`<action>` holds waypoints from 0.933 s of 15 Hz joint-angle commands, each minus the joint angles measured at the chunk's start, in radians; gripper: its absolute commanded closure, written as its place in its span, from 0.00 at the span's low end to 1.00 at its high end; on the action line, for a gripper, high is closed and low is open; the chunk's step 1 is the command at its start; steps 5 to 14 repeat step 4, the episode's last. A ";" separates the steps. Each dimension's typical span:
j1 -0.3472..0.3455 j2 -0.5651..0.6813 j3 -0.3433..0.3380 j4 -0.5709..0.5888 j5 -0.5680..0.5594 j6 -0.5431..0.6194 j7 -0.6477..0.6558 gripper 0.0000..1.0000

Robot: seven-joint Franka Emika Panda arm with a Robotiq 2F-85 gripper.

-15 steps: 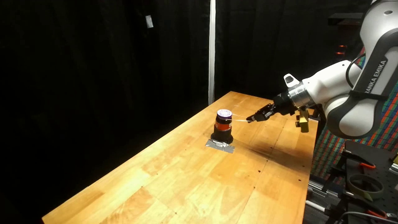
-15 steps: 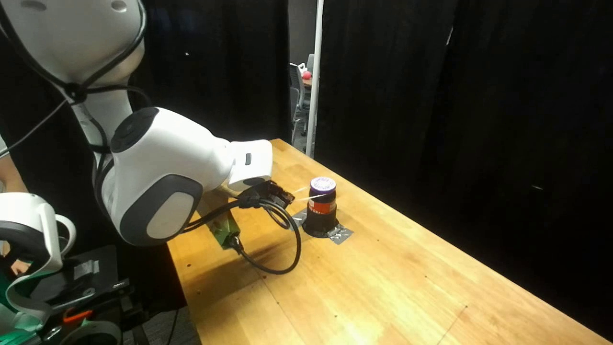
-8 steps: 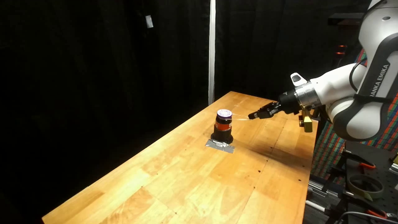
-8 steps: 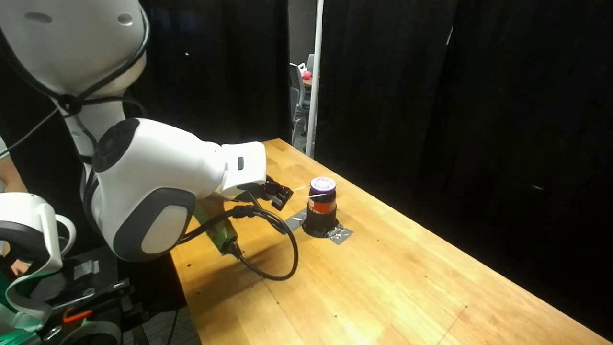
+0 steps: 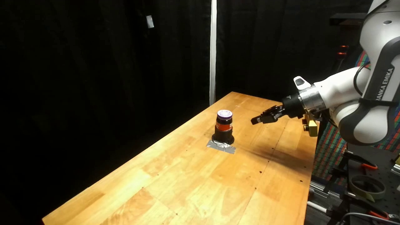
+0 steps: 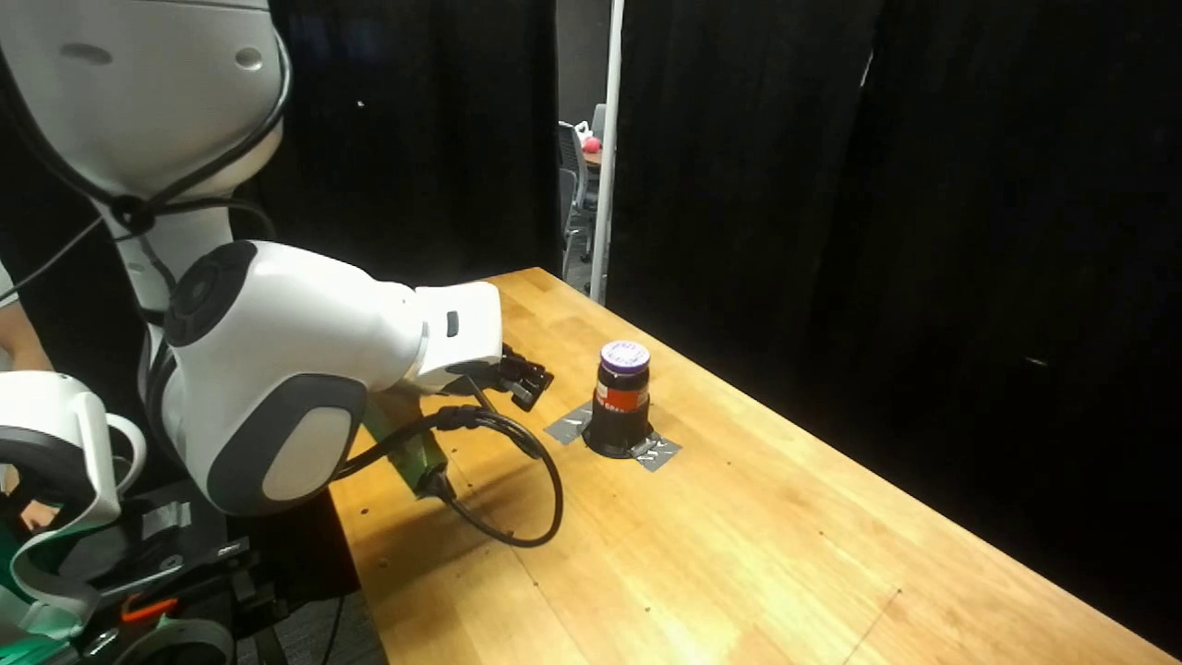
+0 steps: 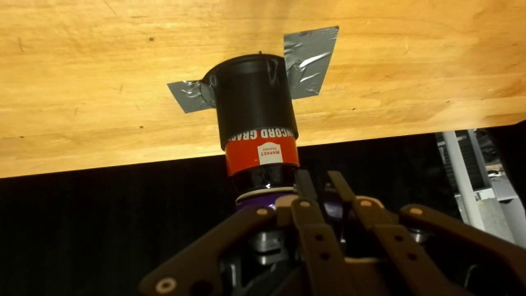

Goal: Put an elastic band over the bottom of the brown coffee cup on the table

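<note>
The brown coffee cup [image 5: 224, 127] is a dark jar-like cylinder with an orange-red label and purple-rimmed lid. It stands upright in a black holder [image 7: 255, 98] on the wooden table [image 5: 200, 184]; it also shows in an exterior view [image 6: 621, 399] and the wrist view [image 7: 265, 154]. A pale ring, apparently the elastic band [image 7: 263, 191], lies around the neck just below the lid, partly hidden by a finger. My gripper [image 5: 255, 120] is beside the cup, apart from it, at about lid height. Its fingertips [image 7: 320, 177] are slightly apart with nothing seen between them.
Grey tape [image 6: 657, 453] fixes the holder to the table and sticks out on two sides. A black cable loop [image 6: 545, 480] hangs from the arm near the cup. A dark cart with a tape roll [image 5: 367, 187] stands beyond the table edge. Black curtains hang behind.
The band was stretched between my gripper and the cup's top; now it is let go and lies at the neck. My gripper has drawn back slightly from the cup. The cup has stayed.
</note>
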 commanded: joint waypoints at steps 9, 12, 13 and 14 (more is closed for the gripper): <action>-0.020 -0.007 0.014 -0.002 -0.070 -0.079 0.037 0.60; -0.020 -0.007 0.014 -0.002 -0.070 -0.079 0.037 0.60; -0.020 -0.007 0.014 -0.002 -0.070 -0.079 0.037 0.60; -0.020 -0.007 0.014 -0.002 -0.070 -0.079 0.037 0.60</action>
